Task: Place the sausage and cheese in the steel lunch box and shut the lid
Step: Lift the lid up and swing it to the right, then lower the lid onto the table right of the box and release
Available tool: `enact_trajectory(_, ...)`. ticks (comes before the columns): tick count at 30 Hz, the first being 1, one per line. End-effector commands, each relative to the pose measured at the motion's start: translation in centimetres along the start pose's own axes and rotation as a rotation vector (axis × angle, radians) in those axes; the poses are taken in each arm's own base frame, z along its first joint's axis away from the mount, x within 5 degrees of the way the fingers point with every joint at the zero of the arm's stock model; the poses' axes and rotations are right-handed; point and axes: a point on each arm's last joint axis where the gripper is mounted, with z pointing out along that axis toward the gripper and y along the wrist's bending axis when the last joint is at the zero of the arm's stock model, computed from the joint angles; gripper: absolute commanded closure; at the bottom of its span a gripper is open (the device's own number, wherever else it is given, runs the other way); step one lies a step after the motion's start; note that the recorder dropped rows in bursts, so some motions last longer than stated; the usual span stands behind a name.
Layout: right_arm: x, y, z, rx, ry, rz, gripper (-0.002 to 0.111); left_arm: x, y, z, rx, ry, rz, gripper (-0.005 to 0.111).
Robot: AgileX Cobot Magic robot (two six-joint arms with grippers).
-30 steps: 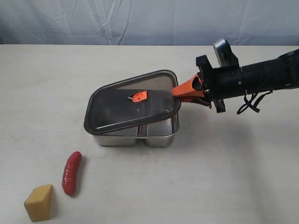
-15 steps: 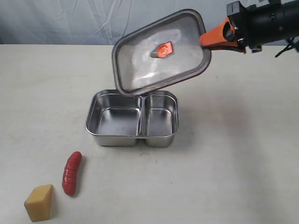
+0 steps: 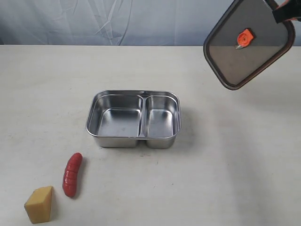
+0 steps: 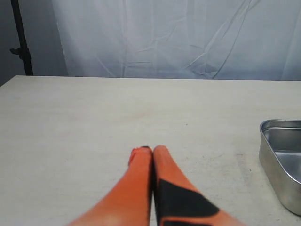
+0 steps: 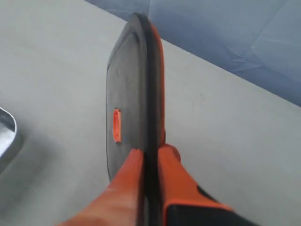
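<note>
Left hand (image 4: pixel 152 149): two long orange fingers (image 4: pixel 134 188), smooth, slight sheen, wide at base, tapering to rounded tips. One finger plain orange, tip edge darker red. Other finger bears black angular patch (image 4: pixel 181 202) with sharp straight edges.

Right hand (image 5: pixel 149 153): same orange fingers (image 5: pixel 123 188), rounded ends, thickening toward base. Black panel (image 5: pixel 202 214) on one finger near base, straight border against orange.

Exterior view: only black housing (image 3: pixel 281 12) of right hand at frame edge, thin orange sliver beside it.

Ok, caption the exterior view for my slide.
Right claw holds the lid aloft, clear of the open steel lunch box; sausage and cheese lie on the table outside it.
</note>
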Motion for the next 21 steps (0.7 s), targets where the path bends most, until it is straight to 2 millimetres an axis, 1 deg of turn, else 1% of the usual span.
enact_trajectory(1,-0.2,1.1,0.1,-0.002,0.055,-0.104,0.109,0.1,-0.1,0.0,0.02,-0.007,-0.012,0.107)
enact_trajectory(6,-0.4,4.1,1.9,-0.055,0.17,-0.308,0.109,0.1,-0.2,0.0,0.039,-0.005,-0.009,0.107)
enact_trajectory(8,-0.4,5.3,2.7,-0.091,0.211,-0.355,0.109,0.1,-0.2,0.0,0.039,-0.005,-0.009,0.107)
enact_trajectory(10,-0.3,6.6,3.4,-0.134,0.248,-0.379,0.109,0.1,-0.2,0.0,0.039,-0.005,-0.009,0.107)
enact_trajectory(12,0.0,7.5,4.0,-0.166,0.296,-0.396,0.109,0.1,-0.2,0.0,0.039,-0.005,-0.009,0.107)
enact_trajectory(15,0.5,8.5,4.4,-0.199,0.377,-0.386,0.109,0.1,-0.2,0.0,0.039,-0.005,-0.009,0.107)
enact_trajectory(18,1.5,9.7,4.6,-0.257,0.439,-0.38,0.109,0.1,-0.2,0.0,0.039,-0.005,-0.009,0.107)
enact_trajectory(21,3.1,11.1,4.8,-0.308,0.508,-0.385,0.109,0.1,-0.2,0.0,0.039,-0.005,-0.009,0.107)
